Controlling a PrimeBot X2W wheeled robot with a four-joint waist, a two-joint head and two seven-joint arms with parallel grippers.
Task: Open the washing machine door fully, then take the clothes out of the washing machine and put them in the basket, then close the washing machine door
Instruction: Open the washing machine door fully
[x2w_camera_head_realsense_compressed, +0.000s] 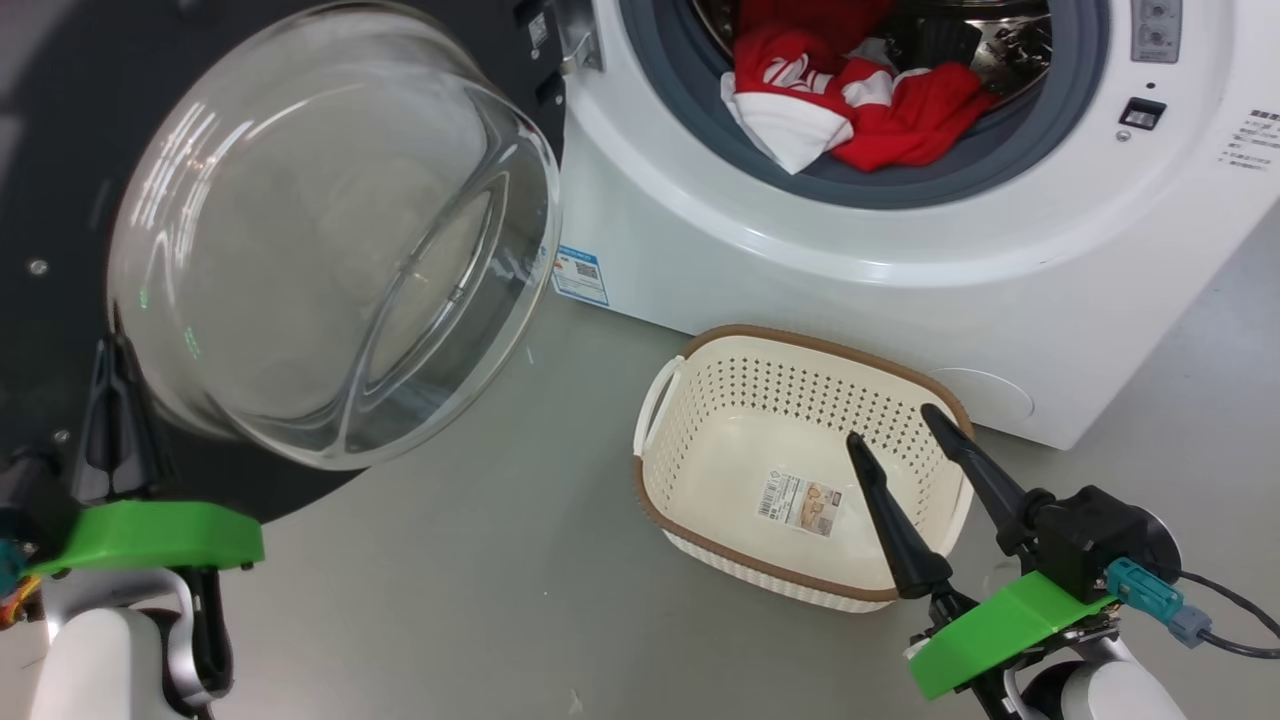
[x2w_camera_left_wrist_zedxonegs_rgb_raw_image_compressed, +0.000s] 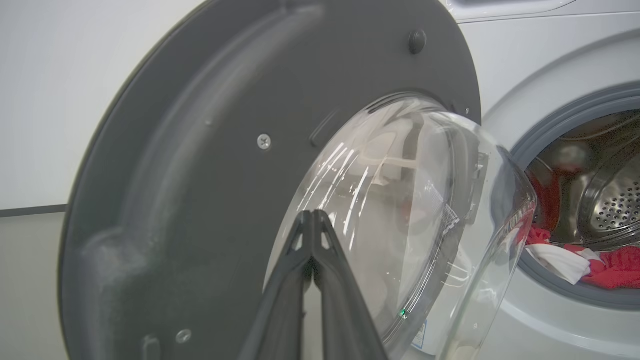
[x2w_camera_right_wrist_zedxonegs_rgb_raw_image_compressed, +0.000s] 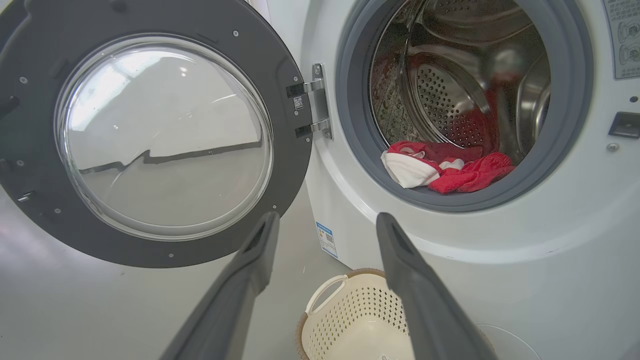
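As the door (x2w_camera_head_realsense_compressed: 330, 240) hangs wide, left end effector (x2w_camera_left_wrist_zedxonegs_rgb_raw_image_compressed: 312, 215) sits closed, right end effector (x2w_camera_head_realsense_compressed: 890, 423) spread near the basket (x2w_camera_head_realsense_compressed: 700, 440).

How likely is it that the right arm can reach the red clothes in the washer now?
Probably yes: the right gripper is open, the washing machine door is swung aside to the left, and the clothes lie at the front of the drum with nothing between.
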